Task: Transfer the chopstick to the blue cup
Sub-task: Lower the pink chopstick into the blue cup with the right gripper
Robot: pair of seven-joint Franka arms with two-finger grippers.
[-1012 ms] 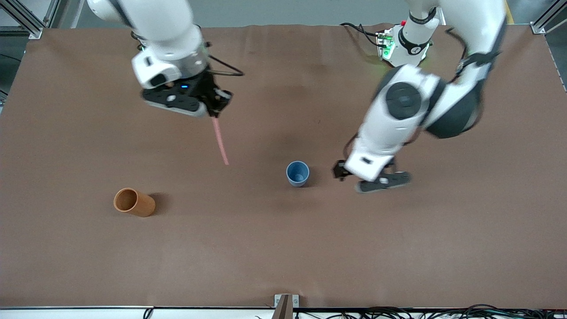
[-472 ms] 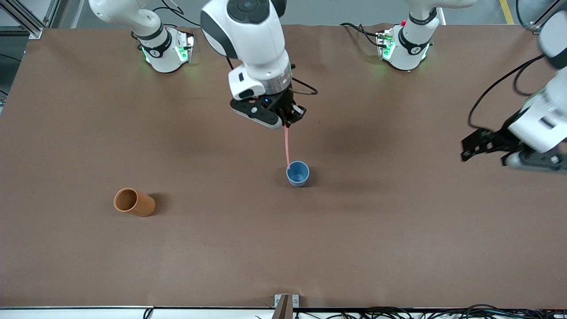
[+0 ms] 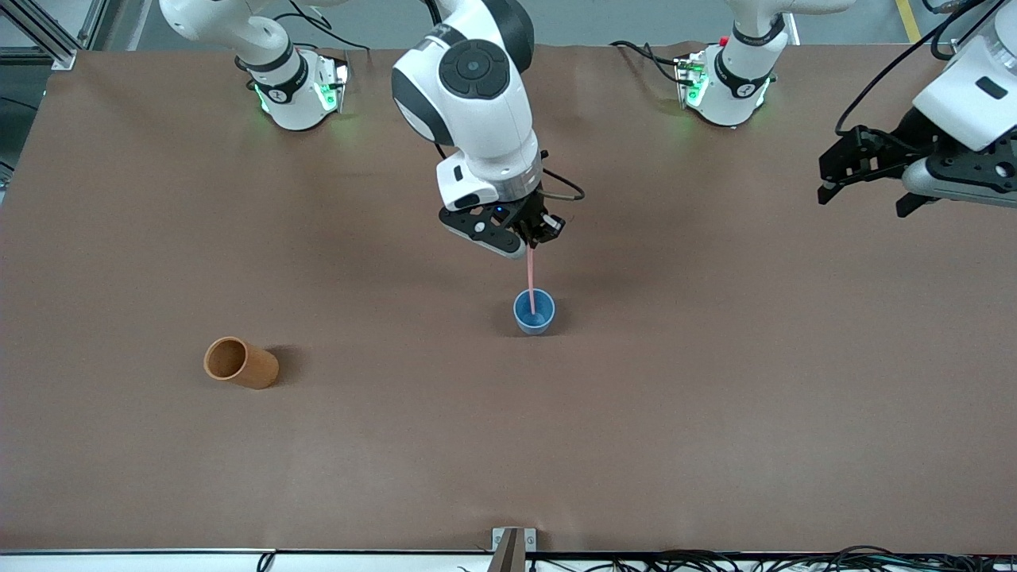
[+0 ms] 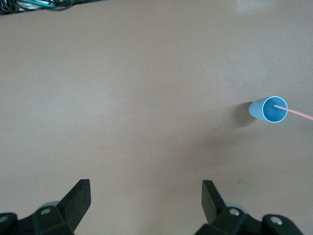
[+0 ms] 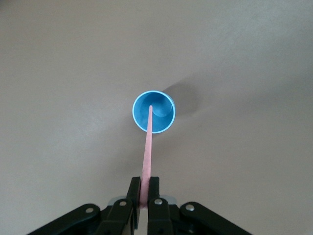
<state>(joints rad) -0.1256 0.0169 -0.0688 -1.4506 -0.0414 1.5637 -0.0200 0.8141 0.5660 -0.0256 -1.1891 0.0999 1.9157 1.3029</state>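
Hiding inside blue cup (image 5: 154, 111), chopstick (image 5: 147, 156) tip, depth unclear.

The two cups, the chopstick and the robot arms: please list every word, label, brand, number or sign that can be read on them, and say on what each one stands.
No text can be read in any view.
blue cup: plain, no marking.
orange-brown cup: plain, no marking.
chopstick: plain, no marking.
Arm bases: small dark round mark on each, too small to read.
right tool and left tool: no label shows.
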